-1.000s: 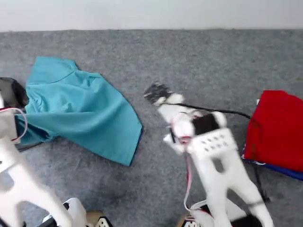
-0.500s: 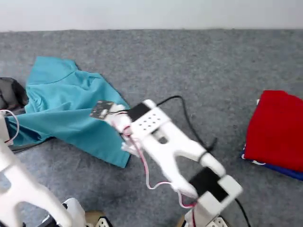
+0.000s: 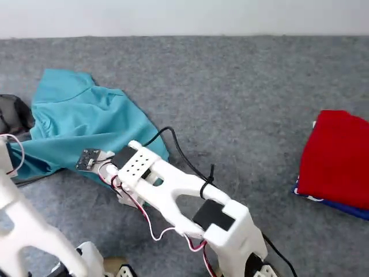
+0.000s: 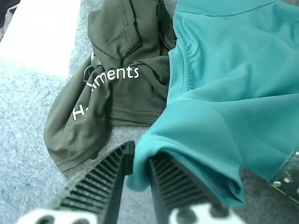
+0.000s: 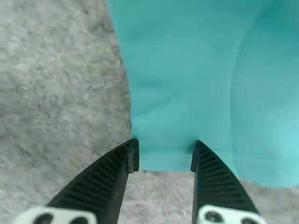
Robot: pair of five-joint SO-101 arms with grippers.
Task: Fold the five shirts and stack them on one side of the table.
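- Progress looks to be near the halfway mark: a folded red shirt [image 3: 337, 156] lies at the right side of the table [image 3: 242, 69], on top of a blue shirt [image 3: 353, 211] whose edge shows beneath it.
- A thin pale strip shows between those two. Whether it is another garment cannot be told.
- The teal shirt [image 3: 92, 127] is the one in hand. It lies at the left of the table, partly spread and rumpled, not yet folded.
- The left gripper [image 4: 140, 156] is clenched on a bunched fold at the teal shirt's edge, with cloth pinched between its ribbed pads.
- The right gripper [image 5: 163, 149] is spread wide, its jaws straddling the shirt's hem where cloth meets bare table, gripping nothing.
- A dark shirt [image 4: 117, 84] sits crumpled just beside the teal one, touching it at the far left, and waits its turn.
- By my count, that leaves the teal and dark shirts to fold and stack, plus a fifth that cannot be accounted for with certainty.
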